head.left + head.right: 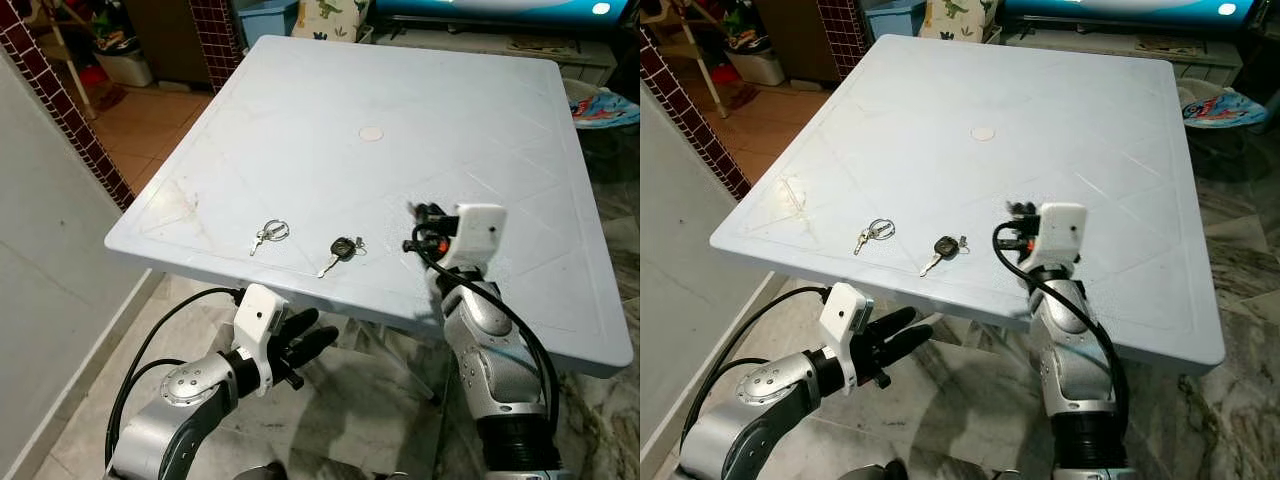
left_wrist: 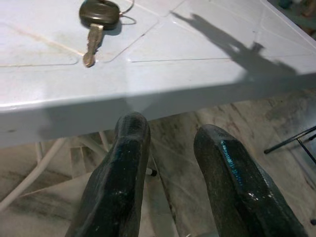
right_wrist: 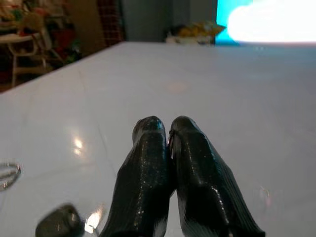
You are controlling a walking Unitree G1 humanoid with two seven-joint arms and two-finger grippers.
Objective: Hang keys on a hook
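Note:
A black-headed key (image 1: pixel 341 250) lies near the front edge of the white table (image 1: pixel 400 90). A small key bunch on a metal ring (image 1: pixel 270 233) lies just to its left. My right gripper (image 1: pixel 420 215) hovers low over the table to the right of the black key, with its fingers (image 3: pixel 148 163) pressed shut on nothing. My left gripper (image 1: pixel 325 327) sits just off the table's front edge, near the black key (image 2: pixel 98 19). Its two fingers (image 2: pixel 123 168) stand apart and hold nothing.
A small round disc (image 1: pixel 371 133) marks the table's middle. A pale wall (image 1: pixel 40 250) and a brick column (image 1: pixel 60 100) stand at the left. Marble floor and table legs (image 1: pixel 400 350) lie under the table. Bins and a lit screen (image 1: pixel 500 8) are behind it.

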